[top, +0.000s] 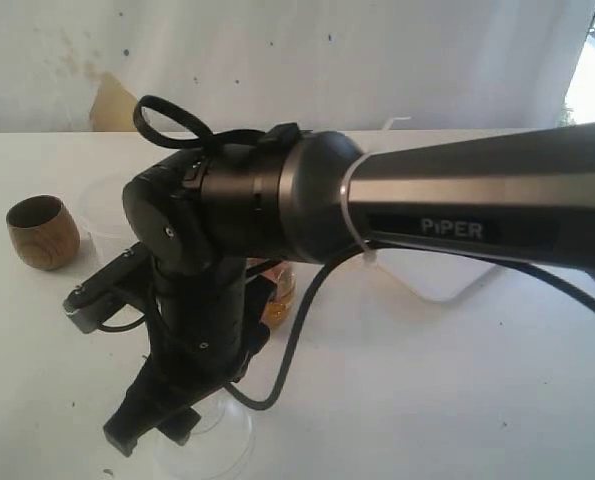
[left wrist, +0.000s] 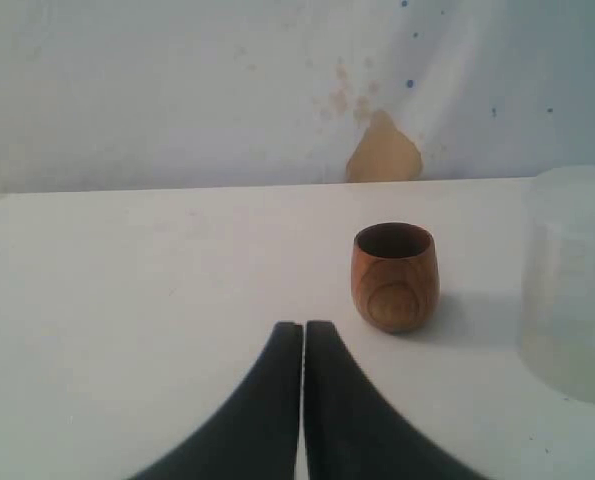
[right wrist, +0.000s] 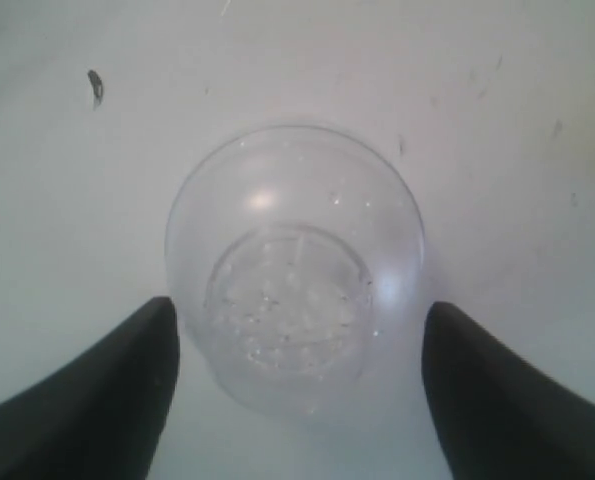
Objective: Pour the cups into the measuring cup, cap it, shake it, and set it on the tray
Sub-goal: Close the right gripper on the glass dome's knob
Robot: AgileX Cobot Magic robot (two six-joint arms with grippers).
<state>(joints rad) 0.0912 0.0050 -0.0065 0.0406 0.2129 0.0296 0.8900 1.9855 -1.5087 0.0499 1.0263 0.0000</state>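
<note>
My right gripper (right wrist: 299, 310) is open and points down over a clear round domed piece (right wrist: 295, 265) with droplets inside, which lies on the table between the two fingers without touching them. The exterior view shows this gripper (top: 155, 418) low at the front left, above the same clear piece (top: 215, 445). The measuring cup (top: 280, 287), holding amber liquid, stands mostly hidden behind that arm. My left gripper (left wrist: 303, 335) is shut and empty, a little short of the brown wooden cup (left wrist: 395, 275) (top: 43, 232). The frosted plastic cup (left wrist: 573, 285) (top: 105, 212) stands beside it. The steel tumbler is out of view.
The white tray (top: 449, 280) lies behind the right arm (top: 457, 205), largely covered by it. A pale wall with a tan patch (left wrist: 382, 150) closes the far side of the white table (top: 427, 400).
</note>
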